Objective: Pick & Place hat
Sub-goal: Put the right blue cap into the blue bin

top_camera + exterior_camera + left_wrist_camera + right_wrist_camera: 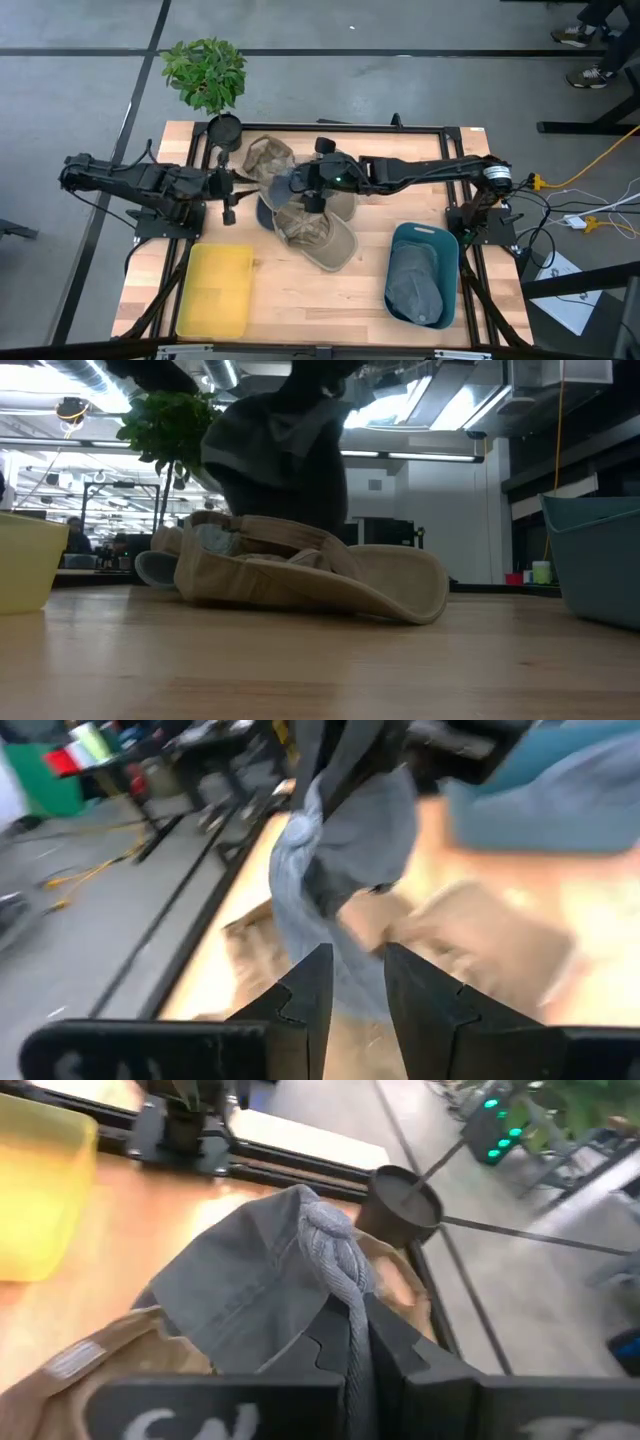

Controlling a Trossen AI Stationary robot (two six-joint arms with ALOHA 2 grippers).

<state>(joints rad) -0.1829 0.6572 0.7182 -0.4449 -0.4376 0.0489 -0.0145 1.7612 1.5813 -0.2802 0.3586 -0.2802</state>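
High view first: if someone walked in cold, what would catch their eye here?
The right gripper, reaching over the table's middle, is shut on a grey hat that hangs above the tan hats piled there. The left gripper sits close beside it, fingers slightly apart and holding nothing. After that, the teal bin at the right with a grey hat already in it, and the yellow bin at the left.
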